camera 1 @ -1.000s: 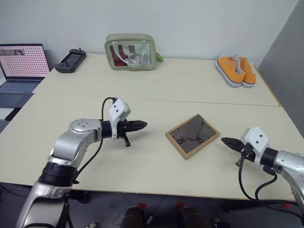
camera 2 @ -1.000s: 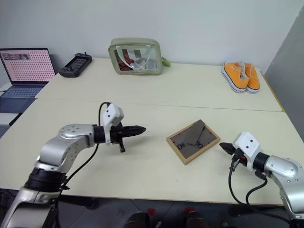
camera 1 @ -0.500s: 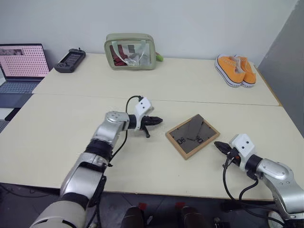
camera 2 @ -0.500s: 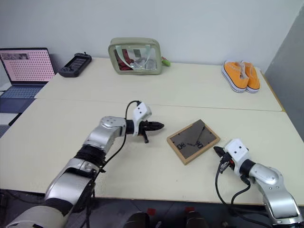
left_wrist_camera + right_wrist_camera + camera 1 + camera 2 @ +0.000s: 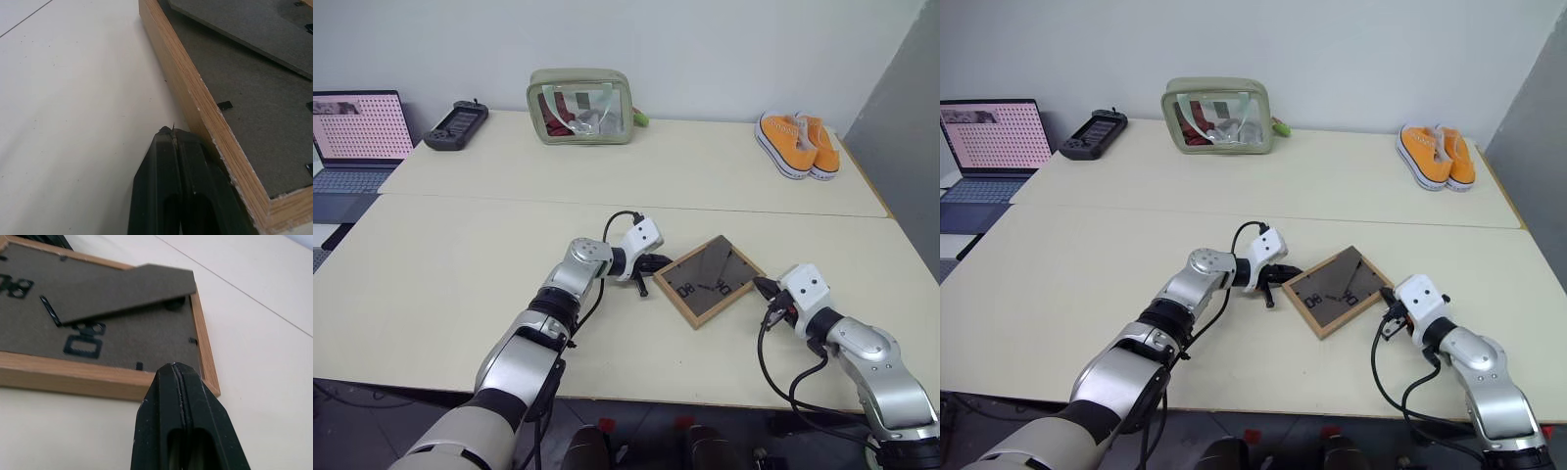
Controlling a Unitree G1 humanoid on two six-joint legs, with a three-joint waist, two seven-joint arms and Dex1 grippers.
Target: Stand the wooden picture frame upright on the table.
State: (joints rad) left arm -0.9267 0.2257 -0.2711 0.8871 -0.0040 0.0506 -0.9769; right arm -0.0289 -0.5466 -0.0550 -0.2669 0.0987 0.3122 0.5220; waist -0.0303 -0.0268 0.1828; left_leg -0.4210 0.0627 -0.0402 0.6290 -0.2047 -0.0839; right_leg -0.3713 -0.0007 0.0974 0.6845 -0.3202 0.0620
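The wooden picture frame (image 5: 710, 280) lies flat on the table (image 5: 460, 264), its dark back panel facing up and the fold-out stand (image 5: 122, 289) slightly raised. My left gripper (image 5: 664, 262) is shut, and its black tips (image 5: 173, 136) rest against the frame's light-wood left edge (image 5: 193, 98). On the frame's other side, my right gripper (image 5: 764, 288) is also shut. Its tips (image 5: 178, 369) hover right at the near right corner of the frame (image 5: 98, 340). Neither gripper holds anything.
At the back of the table stand a green see-through pouch (image 5: 580, 106), a pair of orange shoes (image 5: 800, 144) and a black controller (image 5: 456, 124). A laptop (image 5: 357, 137) sits at the far left. A seam (image 5: 509, 200) crosses the tabletop behind the frame.
My left arm has stretched to the right and down until its shut tips reached the frame's left edge. The right gripper has crept left to the frame's right corner. The frame has stayed put.
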